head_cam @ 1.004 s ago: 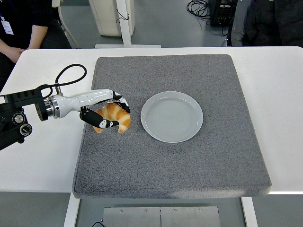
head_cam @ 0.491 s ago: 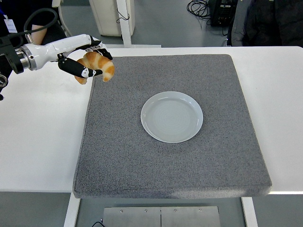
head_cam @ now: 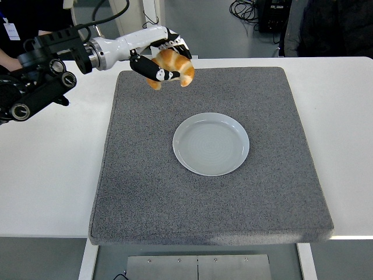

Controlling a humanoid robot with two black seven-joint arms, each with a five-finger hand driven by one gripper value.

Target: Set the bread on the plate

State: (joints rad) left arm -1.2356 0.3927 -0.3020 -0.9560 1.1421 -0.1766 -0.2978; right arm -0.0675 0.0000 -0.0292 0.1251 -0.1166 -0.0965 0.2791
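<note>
A golden croissant (head_cam: 175, 66) is held in the air by my left hand (head_cam: 165, 59), whose fingers are curled around it. The hand hovers over the far left part of the grey mat (head_cam: 210, 198), up and to the left of the plate. The pale grey plate (head_cam: 211, 144) lies on the mat near its middle with nothing on it. My left arm (head_cam: 52, 79) reaches in from the upper left. The right arm does not show.
The grey mat covers most of the white table (head_cam: 46, 175). A person's sleeve (head_cam: 17, 23) shows at the top left behind the table, and another seated person (head_cam: 332, 26) at the top right. A white post (head_cam: 152, 29) stands behind the table.
My left hand lifted the croissant off the mat's left side, raised it high to the far left, then swung it rightward over the mat's far edge, closer to the plate.
</note>
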